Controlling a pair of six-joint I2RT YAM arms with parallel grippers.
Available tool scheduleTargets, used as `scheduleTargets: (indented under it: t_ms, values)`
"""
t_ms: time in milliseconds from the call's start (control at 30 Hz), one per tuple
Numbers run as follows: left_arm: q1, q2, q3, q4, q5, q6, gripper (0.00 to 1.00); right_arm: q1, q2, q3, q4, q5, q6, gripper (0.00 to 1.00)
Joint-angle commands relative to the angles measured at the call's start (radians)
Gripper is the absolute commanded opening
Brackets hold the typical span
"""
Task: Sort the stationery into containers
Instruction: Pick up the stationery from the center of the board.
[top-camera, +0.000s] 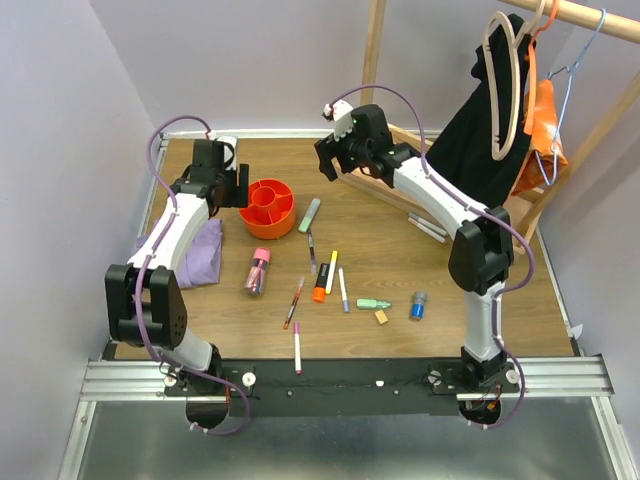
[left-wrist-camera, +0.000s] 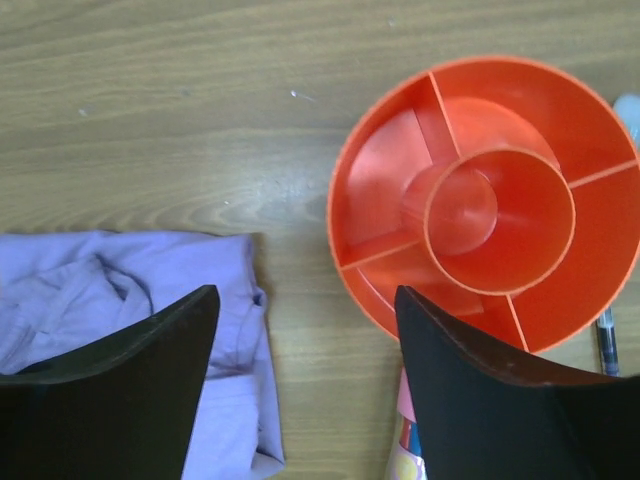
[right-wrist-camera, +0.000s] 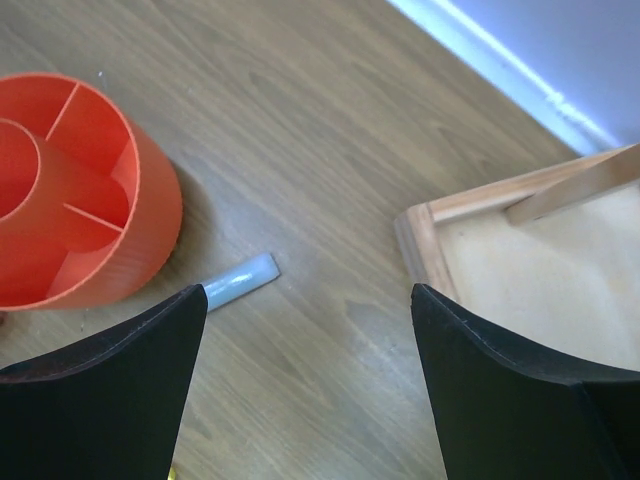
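Left hand (left-wrist-camera: 300, 390): fingers spread wide, nothing between them. Raised over the strip of wood between purple cloth (left-wrist-camera: 120, 290) and orange tub (left-wrist-camera: 380, 180).
Right hand (right-wrist-camera: 305, 390): also wide open, holding nothing. Raised at the far side, between the tub and the wooden rack base (right-wrist-camera: 520, 250).
Orange tub: upright on the far-left part of the surface (top-camera: 390, 260), round, with centre cup and divided compartments.
Pale green highlighter (top-camera: 310, 215): lying just right of the tub.
Clear pink-capped tube (top-camera: 259, 270): flat on the surface, on the near side of the tub.
Black pen (top-camera: 312, 252), yellow marker (top-camera: 331, 271), orange-capped marker (top-camera: 320, 284), white-blue pen (top-camera: 343, 290), red pen (top-camera: 295, 302): loose group in the middle, all outside the tub.
Pink pen (top-camera: 297, 350): nearest of all, close to the metal rail (top-camera: 400, 375).
Green marker (top-camera: 374, 304), tan eraser (top-camera: 381, 317), blue cylinder (top-camera: 418, 305): short row right of the group — eraser just beside the green marker, cylinder a little apart.
Purple cloth: folded, left of the tube, partly under the left arm.
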Motion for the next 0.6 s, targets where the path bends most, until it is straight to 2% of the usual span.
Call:
scheduleTargets:
  t_ms: [0, 267, 567]
  values:
    - [-0.037, 0.026, 0.046, -0.034, -0.032, 0.027, 0.75, 0.003, 0.02, 0.032, -0.044, -0.063, 0.035, 0.9]
    - [-0.035, 0.147, 0.143, -0.025, -0.078, 0.06, 0.63, 0.003, 0.02, 0.016, -0.032, -0.064, 0.047, 0.9]
    - [-0.026, 0.302, 0.263, -0.025, -0.069, 0.089, 0.49, 0.005, 0.021, 0.005, -0.024, -0.054, 0.055, 0.9]
